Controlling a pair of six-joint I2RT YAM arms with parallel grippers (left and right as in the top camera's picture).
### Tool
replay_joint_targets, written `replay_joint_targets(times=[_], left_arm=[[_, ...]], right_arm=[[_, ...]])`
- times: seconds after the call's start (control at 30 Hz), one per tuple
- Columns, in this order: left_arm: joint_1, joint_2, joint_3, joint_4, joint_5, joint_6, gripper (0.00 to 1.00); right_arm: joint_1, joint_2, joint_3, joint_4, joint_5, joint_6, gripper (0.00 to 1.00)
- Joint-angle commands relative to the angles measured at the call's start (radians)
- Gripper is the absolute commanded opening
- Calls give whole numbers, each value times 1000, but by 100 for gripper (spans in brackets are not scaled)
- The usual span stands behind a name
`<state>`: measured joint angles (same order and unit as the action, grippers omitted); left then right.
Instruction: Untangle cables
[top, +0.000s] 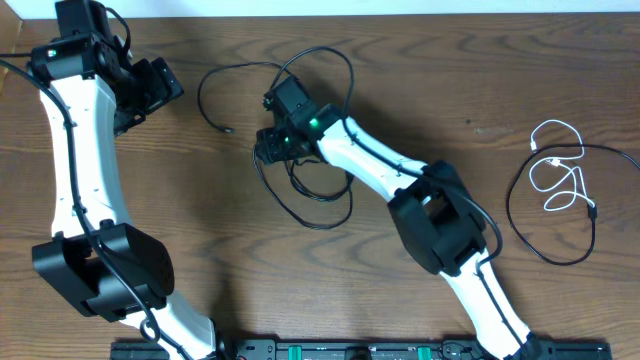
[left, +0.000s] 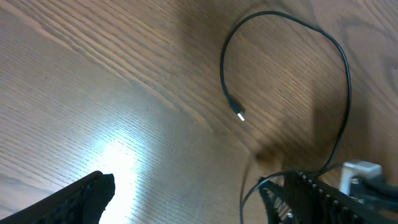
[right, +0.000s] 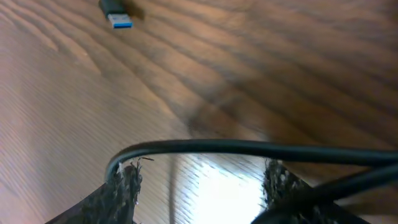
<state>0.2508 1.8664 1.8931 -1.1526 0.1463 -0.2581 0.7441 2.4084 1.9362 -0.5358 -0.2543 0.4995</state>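
Lying across tips of R fingers (right: 123, 186) — black cable (right: 249, 148).

Brown wood-grain table (top: 450, 80), black strip (top: 350, 351) with green parts along near edge

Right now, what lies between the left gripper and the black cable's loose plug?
Nothing: only bare table between the left gripper and the plug, clearest in the left wrist view.

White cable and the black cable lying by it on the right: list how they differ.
The white cable is pale and short; the black cable is dark and longer. The white cable bunches in small loops; the black cable sweeps one wide arc partly round it. Both are thin and lie loose.
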Motion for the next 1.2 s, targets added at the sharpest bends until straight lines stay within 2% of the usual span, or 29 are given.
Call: replay_joint_targets(times=[0.0, 0.2, 0.33, 0.43, 0.6, 0.67, 0.77, 0.8, 0.83, 0.9, 0.93, 1.0, 1.1, 1.17], left_arm=[[2, -4, 16, -6, -17, 2, 92], [2, -4, 16, -14, -17, 2, 92], [2, -4, 16, -23, -16, 2, 92], [2, -4, 16, -23, -16, 2, 92], [2, -4, 16, -22, -16, 1, 92], [2, -4, 16, -23, -16, 1, 92], [2, -4, 16, -24, -16, 2, 92], [2, -4, 16, -25, -16, 1, 92], [2, -4, 16, -26, -16, 2, 92], [2, -4, 16, -33, -16, 2, 92], [2, -4, 16, -36, -17, 2, 92], [2, -4, 16, -37, -17, 2, 92], [2, -4, 16, -36, -17, 2, 92], [2, -4, 16, -36, -17, 2, 92]], right_arm=[[21, 21, 13, 6, 12, 20, 61], [21, 21, 13, -20, -125, 19, 57], [-6, 21, 14, -68, -246, 16, 59], [-47, 21, 13, -98, -391, -55, 57], [-79, 21, 13, -93, -579, -200, 61], [-79, 21, 13, -103, -565, -209, 62], [-71, 21, 13, -133, -426, -167, 63], [-68, 21, 13, -145, -377, -144, 58], [-62, 21, 13, -174, -271, -72, 57], [-52, 21, 13, -223, -119, 24, 60], [-50, 21, 13, -224, -111, 23, 61], [-50, 21, 13, -187, -190, -23, 63], [-50, 21, 13, -56, -460, -173, 66], [-47, 21, 13, -24, -509, -187, 67]])
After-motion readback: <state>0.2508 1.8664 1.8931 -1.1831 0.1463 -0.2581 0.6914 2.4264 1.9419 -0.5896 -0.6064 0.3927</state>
